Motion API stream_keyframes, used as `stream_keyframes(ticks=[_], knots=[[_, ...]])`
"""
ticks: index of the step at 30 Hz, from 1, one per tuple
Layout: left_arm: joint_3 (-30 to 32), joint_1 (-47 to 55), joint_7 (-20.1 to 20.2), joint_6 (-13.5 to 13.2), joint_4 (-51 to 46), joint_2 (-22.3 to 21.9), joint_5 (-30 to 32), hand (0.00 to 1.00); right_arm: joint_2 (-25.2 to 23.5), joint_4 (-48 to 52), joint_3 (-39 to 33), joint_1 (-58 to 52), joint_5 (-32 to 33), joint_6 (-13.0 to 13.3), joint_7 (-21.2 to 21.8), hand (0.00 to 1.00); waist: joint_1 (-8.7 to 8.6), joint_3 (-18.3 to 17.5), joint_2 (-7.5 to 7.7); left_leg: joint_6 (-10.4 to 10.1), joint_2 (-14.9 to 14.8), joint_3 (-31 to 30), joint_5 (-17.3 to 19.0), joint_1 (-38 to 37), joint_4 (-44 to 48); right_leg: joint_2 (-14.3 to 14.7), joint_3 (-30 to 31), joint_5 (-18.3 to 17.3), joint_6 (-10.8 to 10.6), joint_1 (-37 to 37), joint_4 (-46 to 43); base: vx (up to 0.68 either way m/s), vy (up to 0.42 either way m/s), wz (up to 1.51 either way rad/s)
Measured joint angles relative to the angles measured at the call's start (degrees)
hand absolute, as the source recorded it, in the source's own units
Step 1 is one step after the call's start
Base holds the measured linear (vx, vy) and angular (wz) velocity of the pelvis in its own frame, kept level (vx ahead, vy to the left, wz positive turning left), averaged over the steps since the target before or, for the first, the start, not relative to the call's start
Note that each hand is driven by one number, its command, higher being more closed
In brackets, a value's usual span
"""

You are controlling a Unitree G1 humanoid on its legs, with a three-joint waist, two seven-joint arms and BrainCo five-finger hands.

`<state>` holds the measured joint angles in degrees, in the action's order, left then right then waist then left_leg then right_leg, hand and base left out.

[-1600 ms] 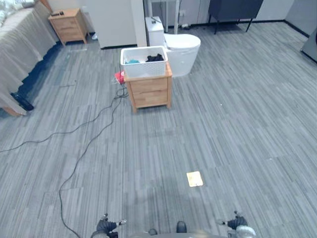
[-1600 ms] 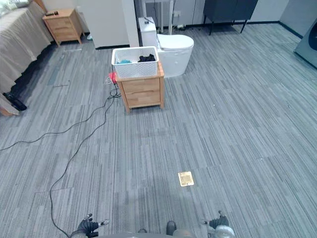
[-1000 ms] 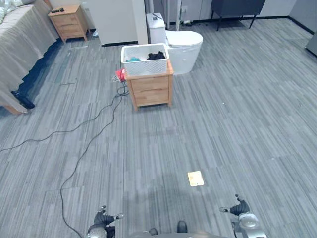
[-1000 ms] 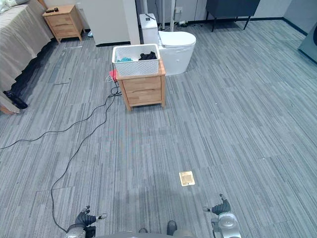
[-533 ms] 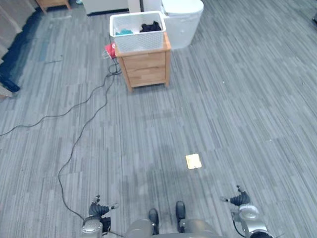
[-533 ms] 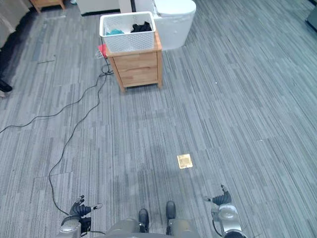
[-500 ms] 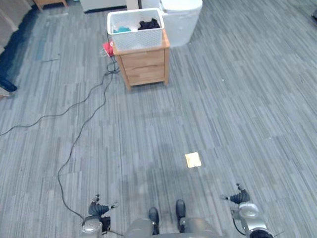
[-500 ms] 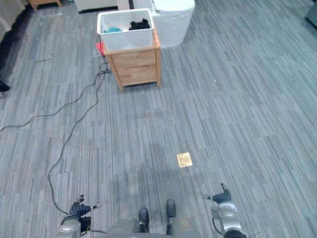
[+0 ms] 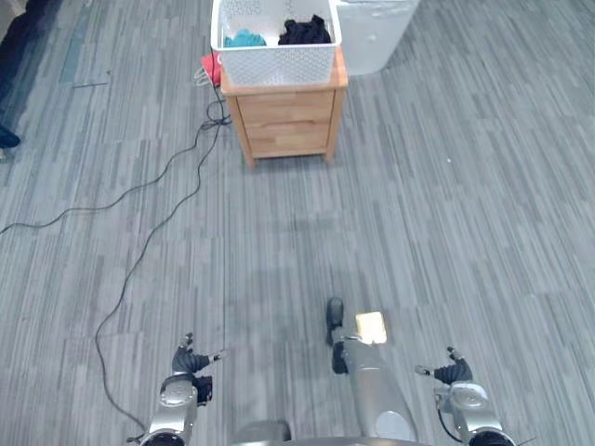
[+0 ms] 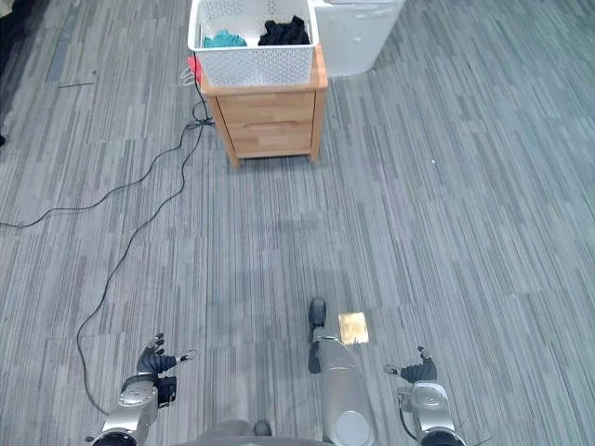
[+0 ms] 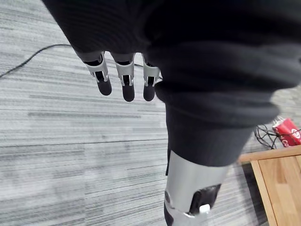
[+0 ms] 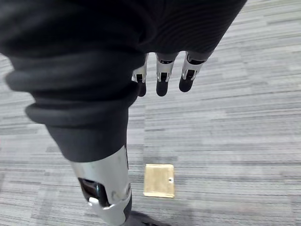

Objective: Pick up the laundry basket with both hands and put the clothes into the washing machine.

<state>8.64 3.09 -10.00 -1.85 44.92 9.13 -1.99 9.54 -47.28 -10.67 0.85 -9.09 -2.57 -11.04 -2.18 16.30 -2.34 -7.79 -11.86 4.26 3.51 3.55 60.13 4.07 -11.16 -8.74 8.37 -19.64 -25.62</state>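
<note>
Bare grey floor (image 9: pixel 307 204) lies open up to the wooden nightstand (image 9: pixel 286 121), with only a flat brass plate (image 9: pixel 371 326) set in it; the white basket (image 9: pixel 275 65) on top has free room at its front and left wall; a white unit (image 9: pixel 372 37) crowds its far right corner; a red thing (image 9: pixel 210 67) lies low beside the nightstand's left.

Wooden nightstand (image 9: pixel 286 121), brass floor plate (image 9: pixel 372 327)

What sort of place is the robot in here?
Probably a home-style room, maybe a mock flat: a white laundry basket of clothes on a small wooden drawer cabinet, over grey plank flooring.
</note>
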Motion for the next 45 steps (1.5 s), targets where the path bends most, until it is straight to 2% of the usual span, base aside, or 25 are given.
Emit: stream_keyframes(ticks=[1,3,5,7,9,11,12,13,14,15,16,17,19,23,25,26,27,30,31,32,34,36,38,39,45], knots=[[0.0,0.1,0.0,0.2,-0.1,-0.1,0.0,0.0,-0.8,0.6,0.0,0.0,0.1,0.0,-0.1,0.0,1.33,0.0,0.31,3.3,-2.9,2.5,3.2,6.0,10.5,1.1,0.6,-1.4,0.9,4.9,1.5,0.62,-0.154,-0.47],[-0.1,0.4,0.0,0.3,-1.3,-0.9,-0.1,0.0,-1.2,1.4,-0.1,0.0,0.1,-0.1,-0.2,0.0,3.22,-0.2,1.31,4.4,-3.9,7.1,6.2,13.7,11.6,1.0,3.0,-1.7,1.2,10.5,4.3,0.73,-0.119,-0.4],[-0.1,1.2,0.0,0.3,-2.9,-1.6,-0.1,0.0,-1.3,1.6,-0.1,0.3,0.2,-0.2,-0.3,0.0,3.96,-0.2,1.18,5.9,-4.2,11.8,7.7,19.5,-1.0,0.6,4.8,-2.0,0.6,18.6,11.5,0.64,-0.005,-0.36],[-0.1,1.3,0.0,0.3,-2.9,-1.6,-0.1,0.0,-1.1,1.5,-0.1,0.8,0.2,-0.3,-0.3,0.0,4.82,-0.2,1.21,5.3,-2.8,13.1,7.3,21.7,-16.4,-0.2,6.6,-3.6,-1.2,23.4,15.3,0.53,0.097,-0.42],[0.0,1.6,0.0,0.3,-2.9,-2.2,-0.1,0.0,-0.9,1.1,-0.7,1.0,0.2,-0.2,-0.5,0.0,4.96,-0.5,0.84,2.5,-0.6,12.6,4.6,20.5,-36.7,-0.4,7.4,-4.9,-3.3,27.4,18.3,0.53,0.157,-0.41],[-0.1,2.5,0.0,0.4,-2.3,-2.3,-0.1,0.0,-0.4,-0.8,-0.8,0.9,0.2,-0.2,-0.8,0.0,5.05,-1.6,0.18,3.7,0.9,10.1,0.1,20.0,-45.3,-1.0,8.1,-8.4,-5.7,30.6,19.1,0.48,0.229,-0.32],[0.0,3.1,0.0,0.4,-1.8,-2.1,-0.1,0.0,-0.8,-1.4,-0.9,-0.4,0.2,-0.4,-1.2,0.0,5.72,-3.2,1.91,6.1,3.1,9.6,-4.3,19.8,-43.5,-3.3,8.6,-10.8,-7.7,31.6,17.4,0.74,0.351,-0.16],[-0.5,3.1,0.0,0.4,-1.4,-2.3,-0.1,0.0,-1.1,-1.6,-1.8,-2.4,0.1,-0.3,-1.2,0.0,6.02,-5.0,3.18,8.8,5.1,9.3,-5.5,19.8,-41.9,-5.5,8.4,-12.1,-10.0,30.0,11.6,0.78,0.331,-0.02],[-0.9,3.0,0.0,0.4,-1.2,-2.1,0.0,0.0,-1.7,-2.1,-2.5,-2.7,0.1,-0.3,-1.2,0.0,5.95,-5.6,4.26,9.7,6.2,9.5,-4.3,19.5,-41.0,-6.8,8.1,-12.7,-11.0,28.3,6.9,0.68,0.254,0.29],[-2.0,2.3,0.1,0.4,-0.5,-1.7,0.0,0.0,-2.4,-3.3,-3.5,-3.3,0.1,-0.4,-1.2,0.0,5.63,-6.1,5.66,10.8,8.6,9.4,-1.6,18.0,-39.6,-9.3,8.0,-11.3,-13.8,23.6,-5.9,0.67,0.231,0.51],[-2.5,1.8,0.1,0.7,0.1,-1.4,0.3,0.0,-2.7,-4.6,-3.2,-3.2,0.1,-0.4,-1.1,0.0,4.29,-6.1,6.02,11.6,9.9,9.0,1.2,15.8,-38.5,-11.2,8.2,-6.6,-19.9,18.6,-20.6,0.53,0.191,0.55],[-3.0,1.7,0.1,0.9,0.2,-1.1,0.3,0.0,-2.7,-5.1,-2.9,-3.0,0.1,-0.4,-1.1,0.0,3.9,-6.0,5.99,12.0,10.3,8.7,2.4,14.3,-38.0,-12.3,8.4,-6.2,-20.0,16.2,-26.7,0.75,0.242,0.35],[-3.9,1.5,0.0,1.4,0.3,-0.6,0.4,0.0,-3.7,-4.6,-1.9,-1.8,0.0,-0.3,-1.1,0.0,3.11,-5.6,5.21,12.4,10.1,8.8,5.5,7.0,-39.2,-13.0,7.6,-7.6,-15.0,10.2,-36.2,0.54,0.141,0.01],[-4.0,-0.1,0.0,1.2,0.3,0.1,0.4,0.0,-4.7,-3.1,-0.5,-0.7,0.0,-0.1,-1.1,0.0,2.9,-4.9,3.52,11.7,8.8,10.0,6.3,-4.5,-46.8,-11.9,1.4,-8.5,-13.2,3.1,-17.6,0.41,0.014,-0.02],[-4.1,-0.2,0.1,1.0,0.7,0.7,0.4,0.0,-4.5,-3.2,-0.6,-0.9,0.0,-0.2,-1.1,0.0,2.51,-5.4,4.58,8.8,9.4,10.0,7.7,-7.0,-49.1,-10.1,0.5,-1.0,-12.7,3.0,3.2,0.37,-0.079,0.26],[-3.9,-0.2,0.0,1.1,1.1,0.9,0.4,0.0,-4.5,-3.3,-0.6,-1.4,0.0,-0.3,-1.1,0.0,2.33,-5.6,6.07,7.5,10.2,9.6,8.9,-8.1,-49.2,-10.1,2.4,6.1,-12.1,3.5,7.4,0.37,-0.146,0.45],[-3.7,-0.3,0.0,1.2,2.0,0.1,0.5,0.0,-3.9,-3.6,-0.7,-1.7,0.0,-0.5,-1.1,0.0,1.59,-5.6,6.17,6.5,9.6,8.4,10.5,-9.0,-47.9,-9.8,3.0,7.7,-9.9,4.3,5.7,0.42,-0.185,0.38],[-1.9,1.1,0.1,1.4,1.4,-2.6,0.9,0.0,-3.8,0.4,-0.4,-3.4,0.0,-0.8,-1.1,0.0,1.48,-4.6,3.58,2.3,2.3,8.6,10.8,1.5,-20.3,-7.4,1.0,2.8,-8.5,7.3,5.1,0.4,-0.23,0.19],[-1.6,1.8,0.1,1.5,0.7,-3.5,1.1,0.0,-3.7,2.0,0.1,-3.7,0.0,-0.9,-1.2,0.0,2.02,-4.0,2.13,2.0,-2.6,9.2,10.7,6.2,-9.4,-5.4,0.6,1.6,-7.2,9.7,5.1,0.31,-0.143,-0.23],[-1.7,2.5,0.1,1.5,-0.7,-3.6,1.2,0.0,-4.0,3.9,0.6,-4.1,0.1,-1.0,-1.2,0.0,2.81,-4.2,2.27,2.9,-5.0,10.3,11.3,7.9,-6.3,-4.8,0.7,1.0,-6.9,11.0,5.1,0.31,-0.107,-0.28],[-1.7,2.5,0.1,1.5,-3.4,-3.5,1.1,0.0,-4.4,7.3,0.9,-4.4,0.6,-1.0,-1.3,0.0,3.13,-4.3,3.33,4.0,-5.2,11.1,11.9,9.7,-9.8,-5.1,1.2,0.3,-7.0,12.0,5.8,0.26,-0.061,-0.15],[-1.5,2.4,0.1,1.3,-6.0,-3.3,1.1,0.0,-4.4,11.3,1.1,-4.3,0.7,-0.9,-1.4,0.0,3.28,-4.9,3.2,4.2,-4.0,11.9,11.7,9.0,-23.4,-5.0,2.0,0.4,-7.4,12.8,7.3,0.27,0.017,-0.21],[-1.4,2.0,-0.1,1.4,-6.3,-3.3,0.2,0.0,-3.9,13.2,1.1,-3.5,0.6,-0.7,-1.4,0.0,3.12,-5.8,1.51,3.2,-2.1,10.7,5.5,6.7,-38.2,-4.0,2.4,0.6,-7.9,12.5,7.8,0.3,0.133,-0.26],[-1.0,2.2,0.0,1.4,-6.7,-2.1,-0.2,0.0,-4.7,14.6,1.5,-2.9,0.6,-0.9,-1.3,0.0,3.33,-6.2,2.91,2.8,0.1,11.3,3.7,4.3,-42.1,-5.2,3.7,0.8,-9.3,12.8,8.8,0.26,0.119,-0.18],[1.2,3.7,0.0,1.3,-11.4,-0.3,-0.9,0.0,-4.1,19.1,1.7,-2.2,0.6,-0.4,-1.3,0.0,3.29,-6.6,2.96,4.2,4.2,12.3,1.3,0.6,-50.4,-7.5,4.2,2.2,-11.8,15.6,15.0,0.13,0.086,0.03]])
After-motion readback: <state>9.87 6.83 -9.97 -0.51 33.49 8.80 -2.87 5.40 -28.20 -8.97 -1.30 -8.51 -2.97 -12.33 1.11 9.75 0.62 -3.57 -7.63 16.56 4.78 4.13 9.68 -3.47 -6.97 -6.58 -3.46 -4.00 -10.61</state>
